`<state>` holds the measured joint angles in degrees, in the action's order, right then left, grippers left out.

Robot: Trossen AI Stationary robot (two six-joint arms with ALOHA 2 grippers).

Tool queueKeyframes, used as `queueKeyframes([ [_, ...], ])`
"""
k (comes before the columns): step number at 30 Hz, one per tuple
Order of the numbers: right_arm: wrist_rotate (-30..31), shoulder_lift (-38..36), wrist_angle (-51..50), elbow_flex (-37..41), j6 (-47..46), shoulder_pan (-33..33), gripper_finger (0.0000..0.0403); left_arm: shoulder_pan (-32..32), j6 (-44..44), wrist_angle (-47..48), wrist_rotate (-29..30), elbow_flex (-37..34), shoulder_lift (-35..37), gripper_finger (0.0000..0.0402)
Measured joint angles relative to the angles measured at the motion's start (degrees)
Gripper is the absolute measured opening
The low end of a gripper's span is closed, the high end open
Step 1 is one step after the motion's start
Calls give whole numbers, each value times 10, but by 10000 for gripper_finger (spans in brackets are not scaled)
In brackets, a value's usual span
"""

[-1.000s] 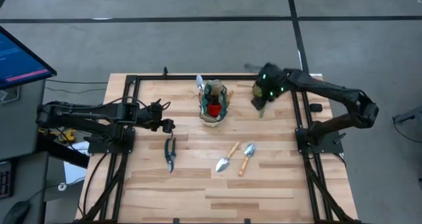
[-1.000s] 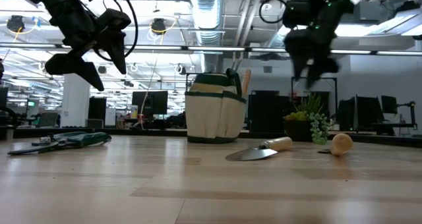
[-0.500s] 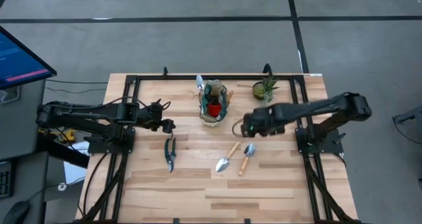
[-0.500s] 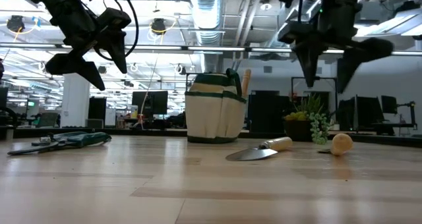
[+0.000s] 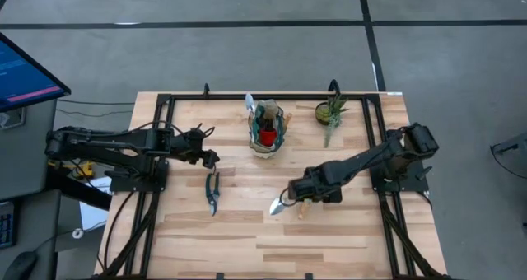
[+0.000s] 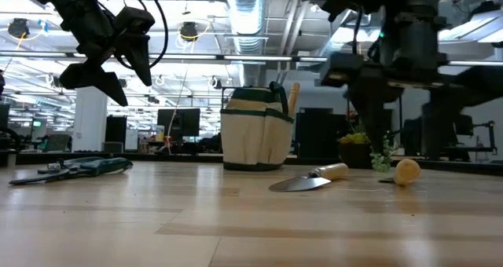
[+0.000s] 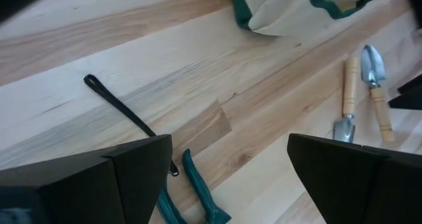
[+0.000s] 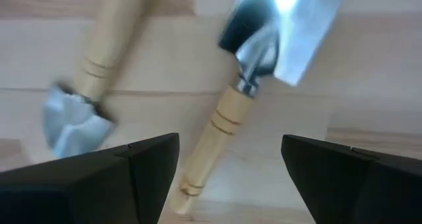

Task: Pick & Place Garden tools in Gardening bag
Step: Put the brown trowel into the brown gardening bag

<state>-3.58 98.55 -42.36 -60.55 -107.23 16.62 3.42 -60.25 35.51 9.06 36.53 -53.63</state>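
Trowels (image 8: 257, 66) flat, side by side, handles diagonal, under released right pincer (image 8: 231, 178)

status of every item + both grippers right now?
gardening bag: upright, red piece and tools inside
pruning shears: flat on table, not held
two trowels: flat on table, side by side, not held
right gripper: open, over the trowels
left gripper: open, empty, above the shears
potted plant: upright
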Motion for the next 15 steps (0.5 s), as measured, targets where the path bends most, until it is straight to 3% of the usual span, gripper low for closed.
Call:
queueKeyframes([
  [9, -16, 67, 23, -2, -8, -6, 253, 0, 5, -5, 0, 0, 0, 294],
  [15, -29, 73, 14, -2, 35, -34, 206, 0, 5, -5, 3, 0, 0, 294],
])
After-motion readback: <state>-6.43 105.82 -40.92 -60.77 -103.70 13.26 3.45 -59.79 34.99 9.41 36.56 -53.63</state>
